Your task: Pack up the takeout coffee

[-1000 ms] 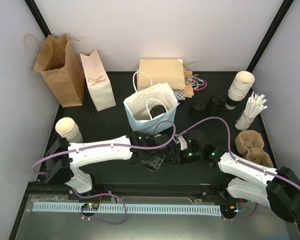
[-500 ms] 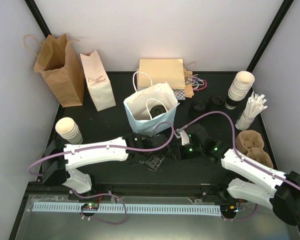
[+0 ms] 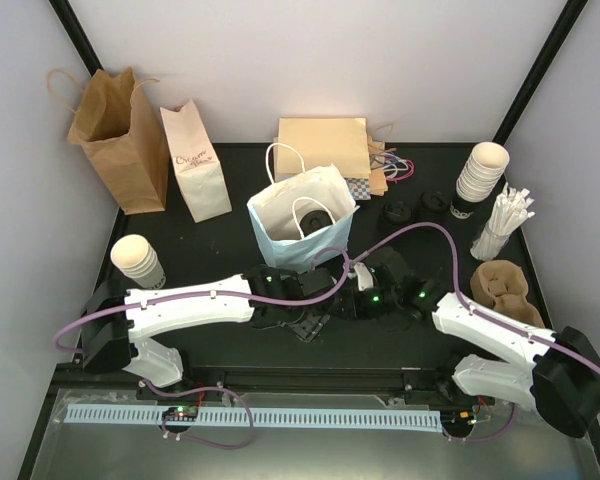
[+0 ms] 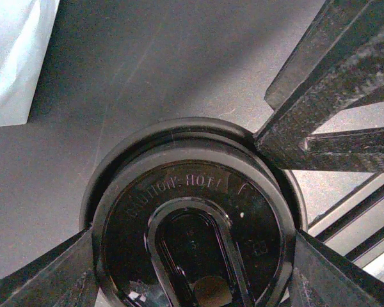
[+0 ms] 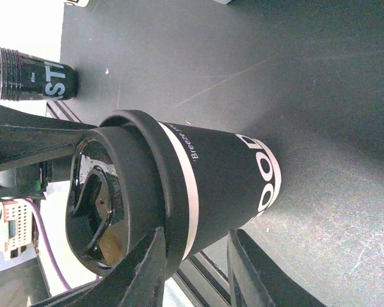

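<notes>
takeout coffee (image 5: 211, 185) parked upright on black table (image 5: 307, 77), just in front of blue bag (image 3: 300, 225) | left gripper (image 4: 192, 275) clamped wide across its lid (image 4: 198, 211) | right gripper (image 5: 195, 259) left partly apart beside the cup, nothing gripped

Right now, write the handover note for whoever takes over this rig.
Left end effector: clamped across the lid rim.
Right end effector: fingers partly apart beside the cup, grip unclear.
Cup: upright on the table, near the blue bag.
Done: lid on.
To do: lift cup into a bag, probably the open blue one.
</notes>
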